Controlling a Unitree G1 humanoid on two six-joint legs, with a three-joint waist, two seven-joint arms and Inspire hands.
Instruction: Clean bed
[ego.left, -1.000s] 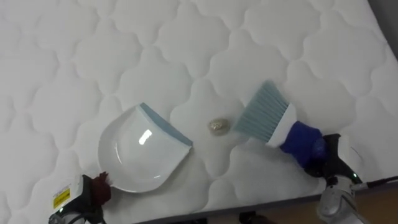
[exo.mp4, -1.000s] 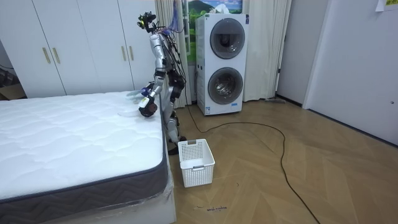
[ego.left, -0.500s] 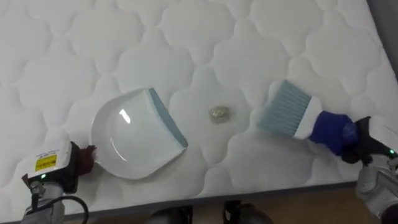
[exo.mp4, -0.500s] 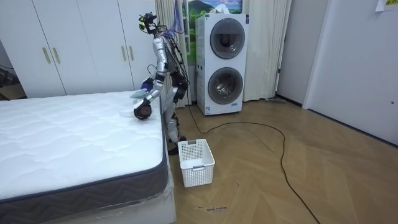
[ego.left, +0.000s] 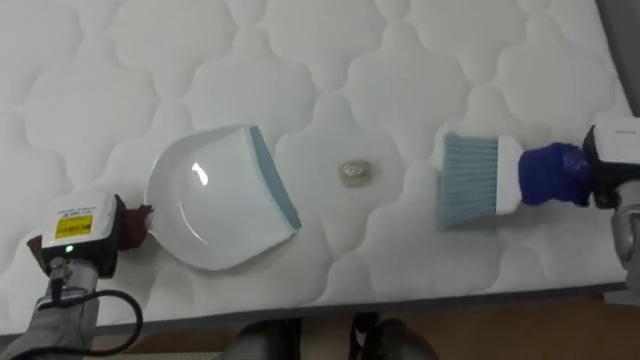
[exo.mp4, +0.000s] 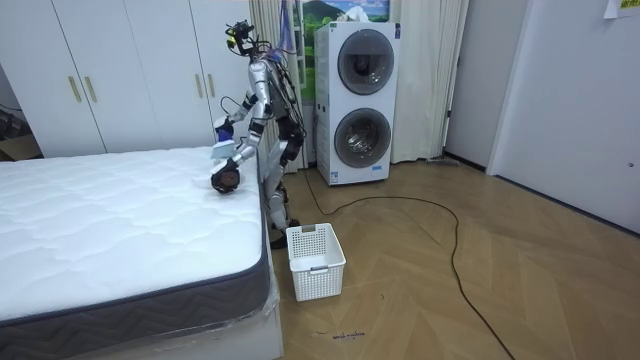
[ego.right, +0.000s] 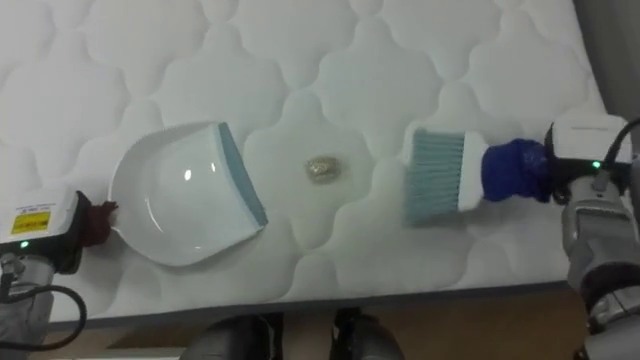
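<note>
Over mattress (ego.right: 400, 60) edge, right hand (ego.right: 570, 175) clasps brush (ego.right: 440, 175) handle; bristles near crumb (ego.right: 321, 168).

Left robot hand (ego.left: 76, 238) clenched, right robot hand (ego.left: 612, 163) clenched, arms apart

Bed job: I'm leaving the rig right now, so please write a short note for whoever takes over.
The left hand is shut on the handle of the dustpan, which sits on the mattress with its open edge toward the crumb.
The right hand is shut on the brush, bristles toward the crumb.
The crumb lies between them, touching neither.
Done: tools in position.
Left: sweep the crumb into the dustpan.
</note>
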